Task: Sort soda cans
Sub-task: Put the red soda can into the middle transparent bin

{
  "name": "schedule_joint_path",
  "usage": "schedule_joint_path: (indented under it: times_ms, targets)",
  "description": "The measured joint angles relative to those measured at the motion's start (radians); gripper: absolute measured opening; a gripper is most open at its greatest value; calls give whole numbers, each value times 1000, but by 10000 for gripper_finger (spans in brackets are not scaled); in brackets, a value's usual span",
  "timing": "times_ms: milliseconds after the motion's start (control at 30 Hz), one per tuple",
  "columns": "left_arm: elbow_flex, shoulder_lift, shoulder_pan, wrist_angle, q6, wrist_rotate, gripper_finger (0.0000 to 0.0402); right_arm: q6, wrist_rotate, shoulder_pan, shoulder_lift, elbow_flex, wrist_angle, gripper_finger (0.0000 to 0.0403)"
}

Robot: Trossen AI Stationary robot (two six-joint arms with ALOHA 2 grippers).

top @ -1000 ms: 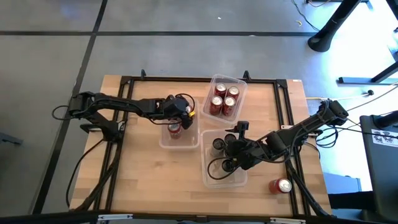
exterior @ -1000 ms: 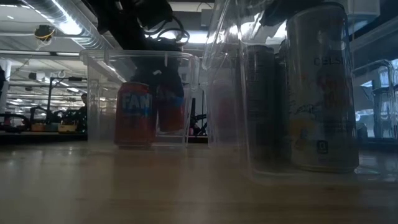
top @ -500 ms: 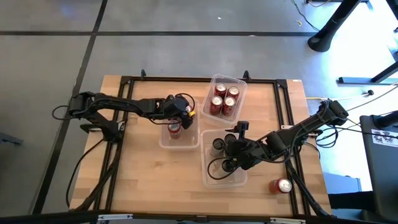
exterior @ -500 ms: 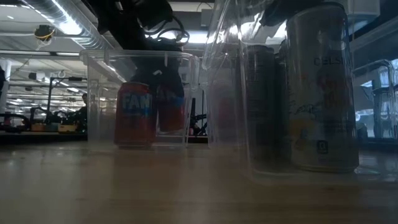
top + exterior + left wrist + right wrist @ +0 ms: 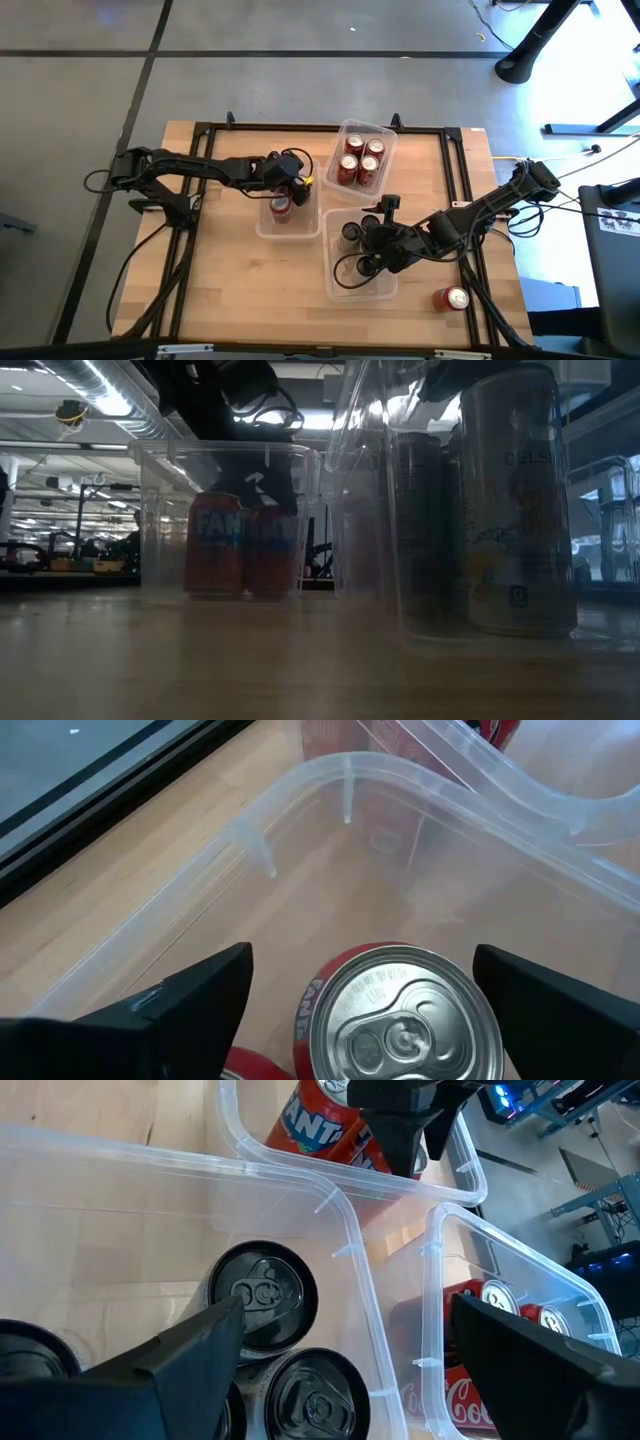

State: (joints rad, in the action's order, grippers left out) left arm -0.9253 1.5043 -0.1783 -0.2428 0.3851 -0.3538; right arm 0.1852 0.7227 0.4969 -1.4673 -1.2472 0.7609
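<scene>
Three clear plastic bins sit on the wooden table. The bin nearest the far edge holds four red Coca-Cola cans standing upright, silver tops up. The middle bin, left of the other two, holds orange Fanta cans; the low view shows two standing side by side, upright and touching or nearly so. The left gripper hangs over this bin with its fingers spread apart; in its own wrist view a Fanta can stands between them with a gap on the left side only, so it is released, not clasped. The bin nearest the front edge carries dark cans with black tops clustered at its far end, plus a pale Celsius can seen in the low view. The right gripper hangs over this bin above the dark cans, fingers spread wide and holding nothing. One red can stands upright on the bare table near the front right corner, well apart from the bins.
</scene>
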Motion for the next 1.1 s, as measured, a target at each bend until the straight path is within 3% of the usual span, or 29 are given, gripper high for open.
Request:
schedule_joint_path:
  times_ms: [267, 533, 733, 900, 1100]
  targets:
    - [-2, -33, 6, -28, -47, 43, 366, 0, 0, 0, 0, 0, 6, 351]
    - [-24, -212, 75, -10, -40, 46, 363, -2, -66, -8, 0, -1, -33, 351]
    - [-24, -316, 188, -10, -14, 44, 362, 99, -264, 10, 6, -125, 164, 351]
    - [-24, -321, 277, -10, -14, 44, 362, 260, -468, 68, 7, -224, 349, 351]
    - [-24, -294, 342, -2, -7, 33, 362, 505, -681, 145, 6, -237, 483, 351]
